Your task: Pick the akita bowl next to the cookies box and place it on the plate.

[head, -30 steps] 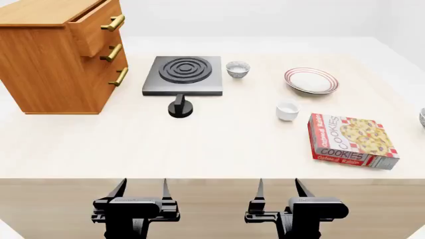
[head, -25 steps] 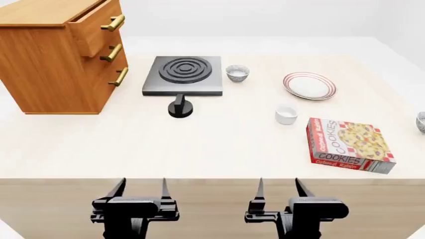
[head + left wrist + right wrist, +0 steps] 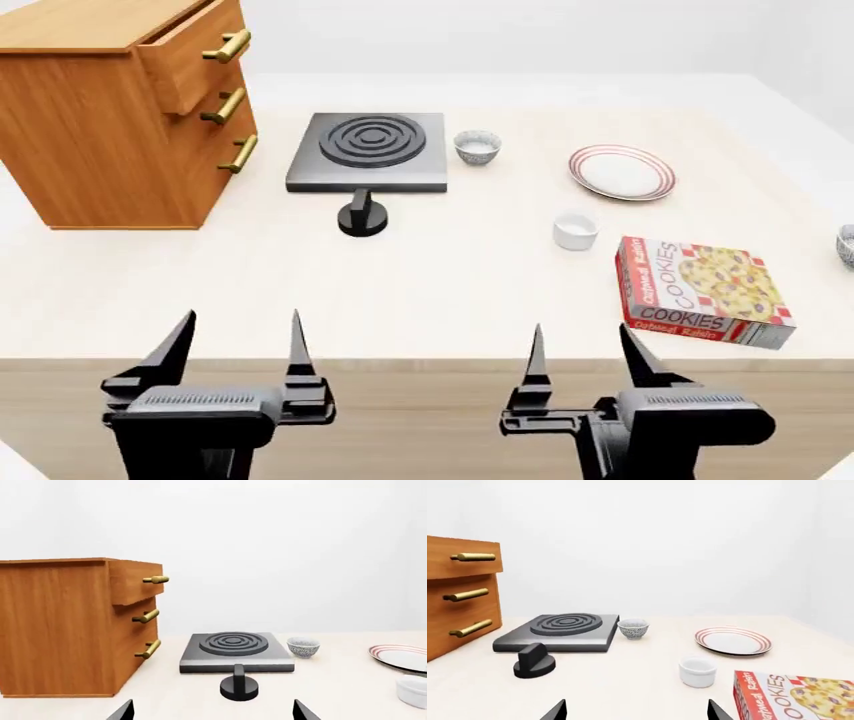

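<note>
The akita bowl [image 3: 846,245] next to the cookies box [image 3: 701,290] shows only as a speckled sliver at the head view's right edge. The red-ringed plate [image 3: 622,172] lies farther back on the table, and appears again in the right wrist view as plate [image 3: 733,641]. A second speckled bowl [image 3: 477,146] stands beside the stove. My left gripper [image 3: 242,314] and right gripper [image 3: 581,327] hang open at the table's near edge, holding nothing, well short of all objects. The right wrist view shows the cookies box [image 3: 794,695] but not the bowl beside it.
A black stove burner [image 3: 368,150] with its knob [image 3: 362,215] sits mid-table. A wooden drawer cabinet [image 3: 120,105] fills the back left. A small plain white bowl [image 3: 575,230] stands between the plate and the cookies box.
Both grippers have risen and look larger in the head view. The plate and cookies box settled flat a little earlier and lie still now.
</note>
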You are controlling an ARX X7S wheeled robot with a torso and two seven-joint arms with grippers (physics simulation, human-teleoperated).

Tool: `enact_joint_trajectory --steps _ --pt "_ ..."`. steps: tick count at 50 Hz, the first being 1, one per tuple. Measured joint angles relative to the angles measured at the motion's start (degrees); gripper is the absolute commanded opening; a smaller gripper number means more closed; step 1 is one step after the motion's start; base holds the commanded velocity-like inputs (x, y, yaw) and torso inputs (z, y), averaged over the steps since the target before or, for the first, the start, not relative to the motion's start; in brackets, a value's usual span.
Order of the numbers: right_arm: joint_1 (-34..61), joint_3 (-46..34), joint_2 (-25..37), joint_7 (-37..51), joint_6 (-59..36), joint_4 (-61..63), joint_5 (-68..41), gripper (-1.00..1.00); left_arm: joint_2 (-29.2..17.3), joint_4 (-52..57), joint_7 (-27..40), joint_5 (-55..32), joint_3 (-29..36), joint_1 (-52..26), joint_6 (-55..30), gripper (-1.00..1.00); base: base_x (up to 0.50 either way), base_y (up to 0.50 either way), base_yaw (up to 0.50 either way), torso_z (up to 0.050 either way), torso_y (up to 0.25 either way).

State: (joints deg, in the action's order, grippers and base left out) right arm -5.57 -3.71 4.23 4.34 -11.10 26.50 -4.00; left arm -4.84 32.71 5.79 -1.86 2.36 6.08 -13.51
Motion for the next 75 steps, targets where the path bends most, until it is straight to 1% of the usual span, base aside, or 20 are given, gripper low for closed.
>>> enact_joint_trajectory --steps 9,23,65,69,75 --pt "-1.53 -0.48 1.12 1.13 -4.91 9.36 -1.59 1.0 -1.06 8.69 1.32 -0.34 0.28 1.53 -4.24 1.0 0.05 0.0 0.0 0.0 0.0" --pt "-2.18 -1.22 2.48 2.4 -9.5 15.66 -3.71 1.0 -2.22 13.59 2.73 -1.26 0.64 2.4 -6.65 1.0 0.5 -0.02 0.0 0.0 0.0" --pt "-2.36 -2.98 4.97 4.45 -8.98 16.03 -6.38 1.0 -4.7 15.75 5.38 -3.28 1.98 2.88 -7.29 1.0 0.5 -0.02 0.0 0.0 0.0" --pt "-2.53 -2.95 5.11 4.52 -8.3 16.03 -6.75 1.0 -4.9 15.81 5.58 -3.42 2.07 2.91 -7.24 1.0 0.0 0.0 0.0 0.0 0.0" --pt "-2.62 -3.22 5.34 4.63 -7.87 16.0 -7.15 1.0 -5.25 15.91 5.92 -3.57 2.14 2.93 -7.23 1.0 0.0 -0.46 0.0 0.0 0.0"
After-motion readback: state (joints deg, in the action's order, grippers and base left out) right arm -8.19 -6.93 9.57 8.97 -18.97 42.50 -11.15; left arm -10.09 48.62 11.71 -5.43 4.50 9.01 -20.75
